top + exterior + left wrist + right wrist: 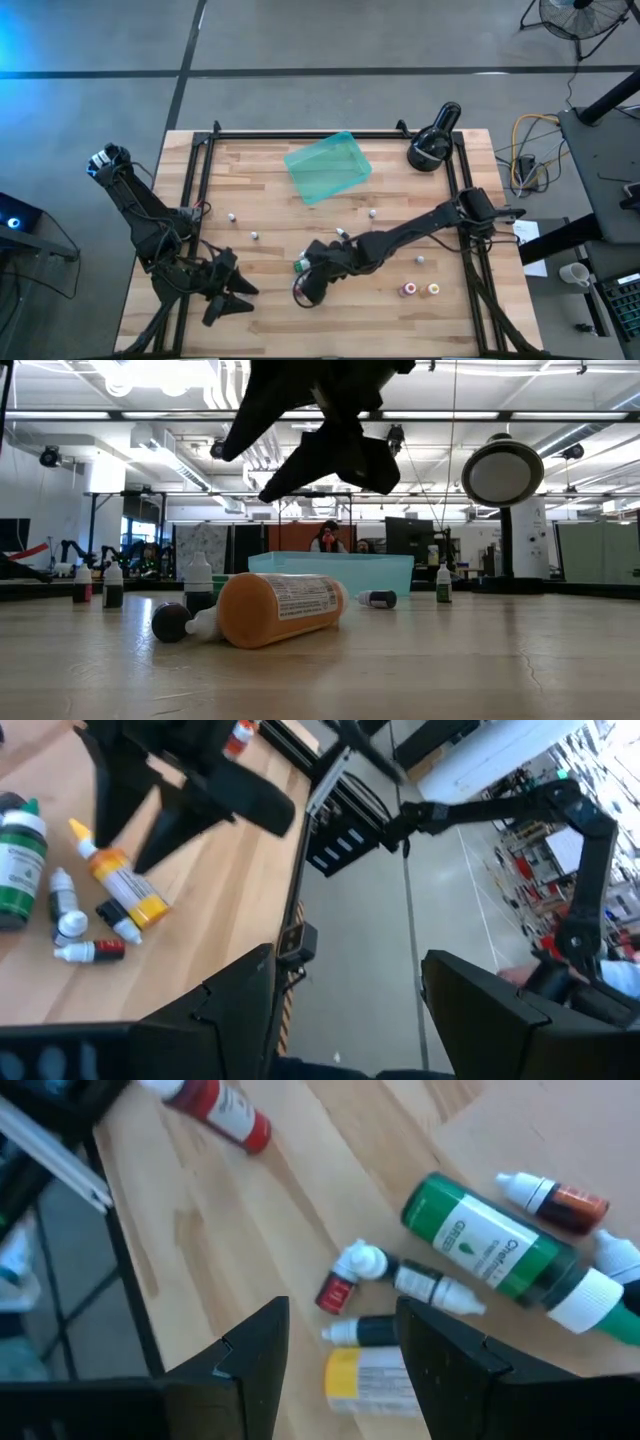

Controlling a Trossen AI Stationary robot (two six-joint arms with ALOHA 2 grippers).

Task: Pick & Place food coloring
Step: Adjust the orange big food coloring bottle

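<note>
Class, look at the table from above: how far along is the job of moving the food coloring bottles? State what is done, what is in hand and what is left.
Done: nothing visibly; the teal tray looks empty. In hand: the right gripper is open and holds nothing, hovering over a cluster of bottles, among them a green bottle and a yellow bottle. Left: every bottle, including the scattered small ones and the pink bottle. The left gripper waits open at the table's near left.

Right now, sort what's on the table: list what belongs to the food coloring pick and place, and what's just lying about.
Belongs to the job:
- green bottle, lying down
- yellow-orange bottle, lying down
- small red bottle
- red bottle
- right gripper, open above the cluster
- teal tray

Just lying about:
- black lamp-like device
- left gripper, waiting near the table's front edge
</note>
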